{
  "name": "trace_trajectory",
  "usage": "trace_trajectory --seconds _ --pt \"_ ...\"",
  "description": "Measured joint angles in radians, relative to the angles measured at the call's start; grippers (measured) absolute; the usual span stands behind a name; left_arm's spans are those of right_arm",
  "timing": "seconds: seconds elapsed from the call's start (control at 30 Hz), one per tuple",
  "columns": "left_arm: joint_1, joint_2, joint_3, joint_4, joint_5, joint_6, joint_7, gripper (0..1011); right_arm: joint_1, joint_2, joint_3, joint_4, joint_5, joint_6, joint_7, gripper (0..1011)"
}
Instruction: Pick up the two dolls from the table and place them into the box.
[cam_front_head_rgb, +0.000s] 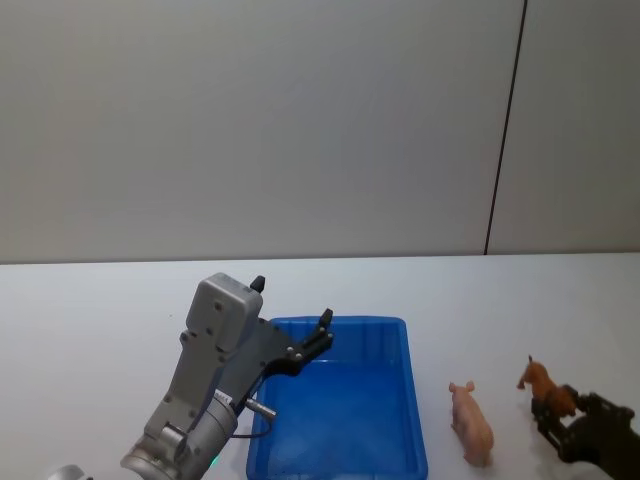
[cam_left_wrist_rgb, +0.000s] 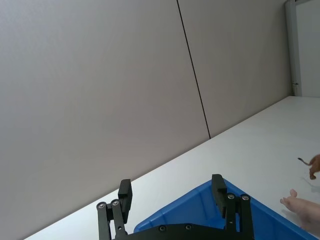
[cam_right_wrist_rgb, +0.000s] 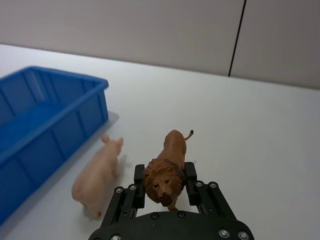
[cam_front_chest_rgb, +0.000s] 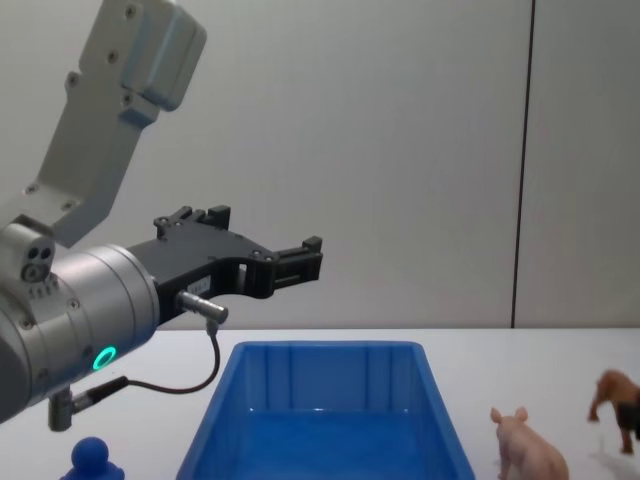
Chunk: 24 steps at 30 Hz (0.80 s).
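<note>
The lion doll (cam_right_wrist_rgb: 172, 145) stands near the tabletop's front right corner. It looks like hard moulded plastic, so light, stiff and probably slick. Grip across the mane and shoulders, not the legs or tail. The right tool (cam_right_wrist_rgb: 165, 172) is narrow, with fingers against both sides of the mane; I read that as gripped. The pig doll (cam_right_wrist_rgb: 97, 175) stands between the lion doll and the box (cam_right_wrist_rgb: 55, 80). The box looks empty. The left tool (cam_left_wrist_rgb: 171, 187) hangs wide open over the box's far left corner.

Lab bench: bare white table (cam_front_head_rgb: 90, 300), grey wall panels (cam_front_head_rgb: 250, 120).
</note>
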<state>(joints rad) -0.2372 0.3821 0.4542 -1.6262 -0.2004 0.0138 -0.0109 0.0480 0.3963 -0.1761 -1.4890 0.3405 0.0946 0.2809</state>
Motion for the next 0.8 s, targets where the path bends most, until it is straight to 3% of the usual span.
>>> trace_trajectory --seconds 0.37,0.8 --pt "0.000 0.000 0.000 0.000 0.000 0.000 0.000 1001 0.035 -0.006 0.002 -0.068 0.005 -0.021 0.051 444" --pt "0.000 0.000 0.000 0.000 0.000 0.000 0.000 1001 0.114 -0.048 -0.031 -0.108 0.010 0.042 0.166 444"
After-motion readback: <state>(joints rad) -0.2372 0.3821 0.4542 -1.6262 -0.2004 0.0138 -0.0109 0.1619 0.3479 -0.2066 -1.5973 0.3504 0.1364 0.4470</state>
